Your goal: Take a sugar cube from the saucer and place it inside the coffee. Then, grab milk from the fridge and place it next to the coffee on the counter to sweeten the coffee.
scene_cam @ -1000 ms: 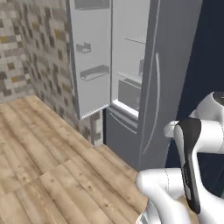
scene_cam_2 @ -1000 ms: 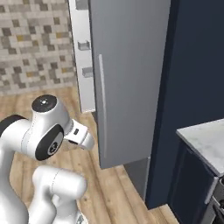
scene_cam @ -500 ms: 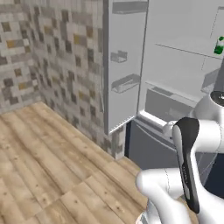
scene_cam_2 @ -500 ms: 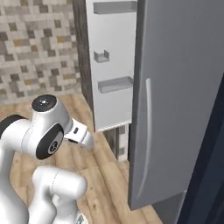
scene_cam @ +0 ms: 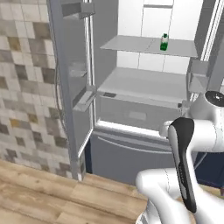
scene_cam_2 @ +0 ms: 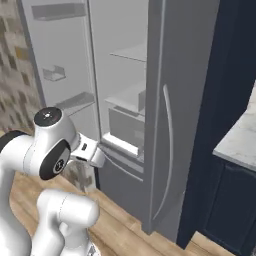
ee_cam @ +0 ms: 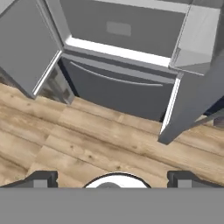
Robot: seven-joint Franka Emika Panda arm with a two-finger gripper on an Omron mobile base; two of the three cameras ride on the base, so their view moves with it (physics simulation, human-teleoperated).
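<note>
Deep inside the fridge, on its upper shelf, stands the milk: light, stiff, tippable; grip mid-body; claw wide, empty

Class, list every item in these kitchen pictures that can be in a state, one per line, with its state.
fridge: both upper doors swung open, white interior showing.
milk: upright on an upper fridge shelf, green body, untouched.
lower drawer: shut.
gripper: jaws open wide, holding nothing, pointed down at the wooden floor in front of the fridge.
counter: one marble corner in view at right.
</note>
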